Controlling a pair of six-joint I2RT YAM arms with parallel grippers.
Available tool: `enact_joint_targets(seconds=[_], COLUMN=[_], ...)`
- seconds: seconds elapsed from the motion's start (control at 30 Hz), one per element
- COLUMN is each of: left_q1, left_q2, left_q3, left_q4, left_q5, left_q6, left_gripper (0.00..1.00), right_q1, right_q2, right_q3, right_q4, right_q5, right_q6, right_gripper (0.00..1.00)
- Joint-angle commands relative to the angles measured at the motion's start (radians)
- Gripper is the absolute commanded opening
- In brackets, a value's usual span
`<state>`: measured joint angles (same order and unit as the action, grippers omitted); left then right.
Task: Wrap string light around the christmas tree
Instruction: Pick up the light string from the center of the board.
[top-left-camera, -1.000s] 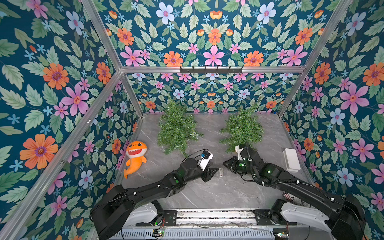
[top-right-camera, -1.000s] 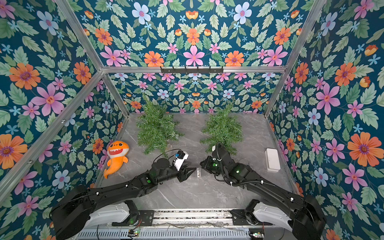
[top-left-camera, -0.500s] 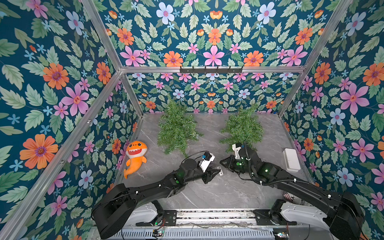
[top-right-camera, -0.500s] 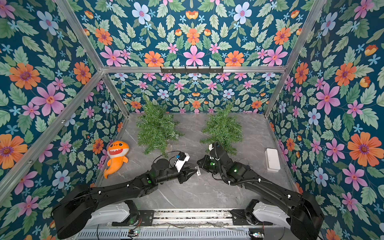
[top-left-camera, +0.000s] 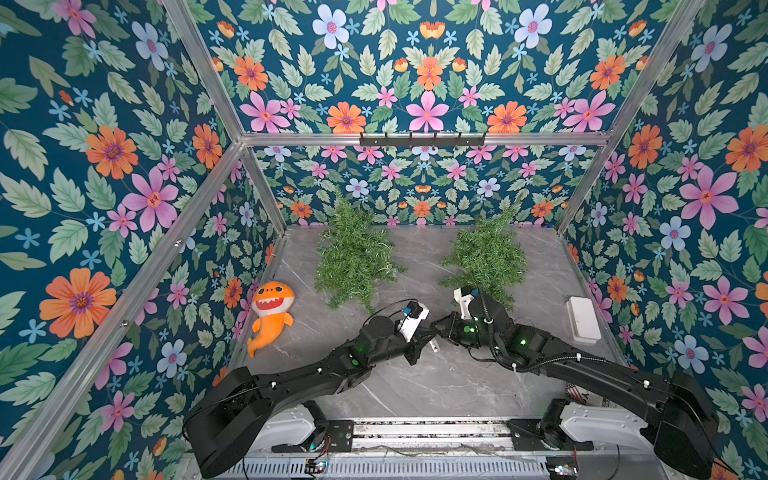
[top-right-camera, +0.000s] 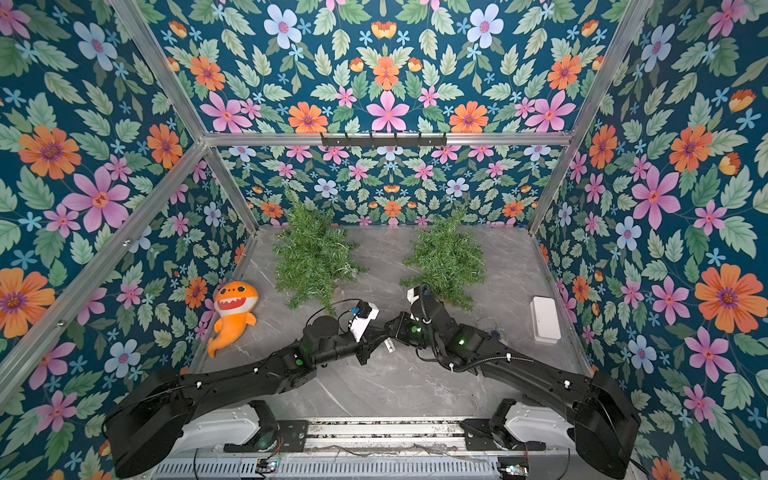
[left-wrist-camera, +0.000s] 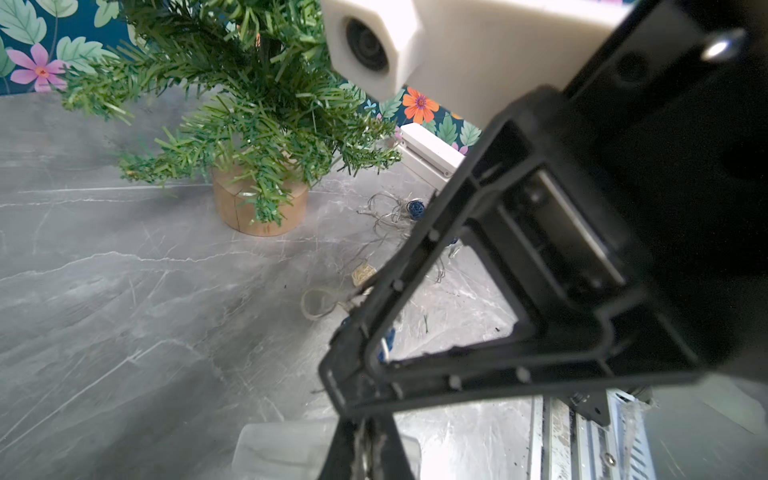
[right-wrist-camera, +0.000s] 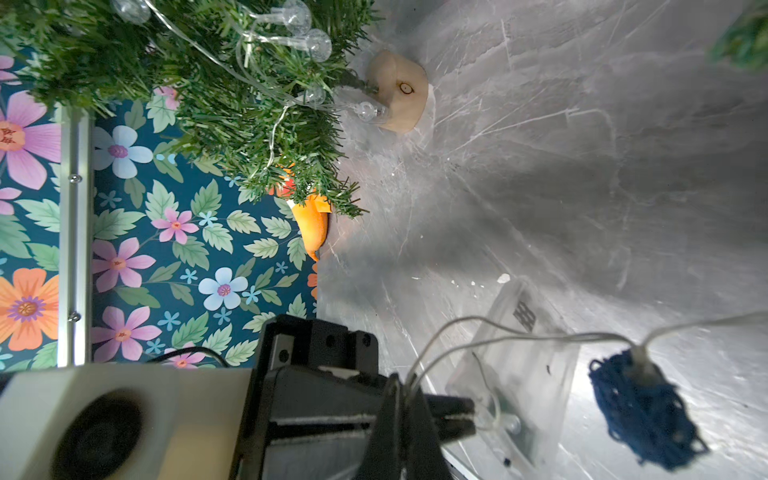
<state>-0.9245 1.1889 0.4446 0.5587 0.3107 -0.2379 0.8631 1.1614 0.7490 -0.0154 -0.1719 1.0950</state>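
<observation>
String light in right claw (pinched).

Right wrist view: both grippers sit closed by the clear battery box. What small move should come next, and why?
Probably open the right gripper to let go. It is shut on the string light, the left gripper is shut at the battery box, and the strand's loose length lies tangled beside the right-hand tree, which shows no lights.
</observation>
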Motion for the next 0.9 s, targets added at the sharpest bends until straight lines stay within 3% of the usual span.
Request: enact_joint_targets(seconds=[0.0, 0.1, 0.23, 0.3, 0.37, 0.57, 0.67, 0.73, 0.8, 0.87], left_q1=[0.001, 0.009, 0.024, 0.028, 0.030, 0.032, 0.032, 0.032, 0.033, 0.033], left_q2=[-0.030, -0.077, -0.171, -0.227, -0.270, -0.322, -0.312, -0.311, -0.308, -0.279], left_q3=[0.017, 0.040, 0.129, 0.186, 0.263, 0.479, 0.589, 0.682, 0.744, 0.800], left_q4=[-0.027, -0.107, -0.377, -0.518, -0.657, -0.840, -0.911, -0.947, -0.926, -0.913], left_q5=[-0.021, -0.050, -0.134, -0.190, -0.226, -0.243, -0.284, -0.418, -0.452, -0.371], left_q6=[0.012, 0.024, 0.065, 0.100, 0.141, 0.200, 0.234, 0.250, 0.276, 0.278], left_gripper=[0.00, 0.00, 0.00, 0.00, 0.00, 0.00, 0.00, 0.00, 0.00, 0.00], right_q1=[0.004, -0.003, -0.077, -0.134, -0.182, -0.217, -0.217, -0.217, -0.214, -0.193], right_q2=[-0.007, -0.014, -0.077, -0.126, -0.179, -0.281, -0.318, -0.321, -0.298, -0.267], right_q3=[-0.003, -0.010, -0.016, -0.016, -0.007, 0.039, 0.031, 0.016, -0.006, -0.035], right_q4=[0.067, 0.081, -0.001, -0.103, -0.227, -0.516, -0.539, -0.555, -0.528, -0.449], right_q5=[-0.037, -0.092, -0.261, -0.332, -0.337, -0.099, -0.035, -0.009, -0.034, -0.057], right_q6=[-0.026, -0.046, -0.123, -0.190, -0.287, -0.582, -0.679, -0.715, -0.718, -0.689], right_gripper=[0.09, 0.25, 0.46, 0.51, 0.53, 0.50, 0.36, 0.27, 0.31, 0.40])
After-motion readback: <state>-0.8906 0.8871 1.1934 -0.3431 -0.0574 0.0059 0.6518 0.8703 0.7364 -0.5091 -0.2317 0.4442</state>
